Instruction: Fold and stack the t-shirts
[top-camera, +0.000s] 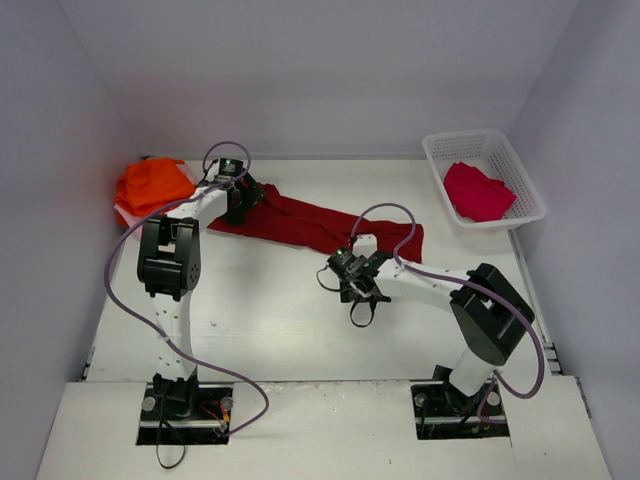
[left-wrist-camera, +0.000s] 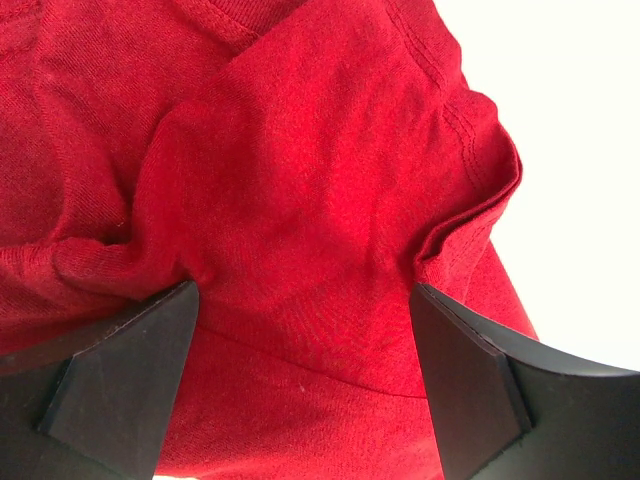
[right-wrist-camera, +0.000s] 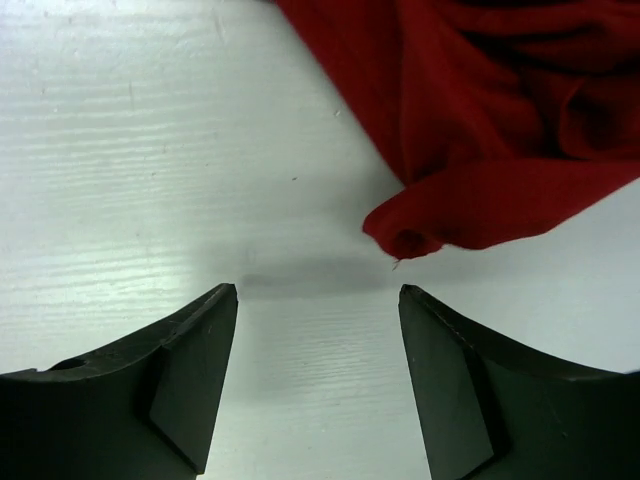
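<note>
Dark red t-shirt (top-camera: 310, 222) lies bunched in a strip across the far middle of the worktop (top-camera: 270, 320). Left gripper (left-wrist-camera: 305, 300) stands wide open over its left end, cloth between the fingers, unclamped. Right gripper (right-wrist-camera: 318, 300) is open above bare worktop, holding nothing, just beside the shirt's rolled hem.

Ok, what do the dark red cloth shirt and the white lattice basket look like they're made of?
Dark red t-shirt: soft knit fabric, probably cotton jersey, matte; fine weave, stitched hems and loose folds show. White lattice basket: likely moulded plastic, smooth finish, regular open grid in its walls.
</note>
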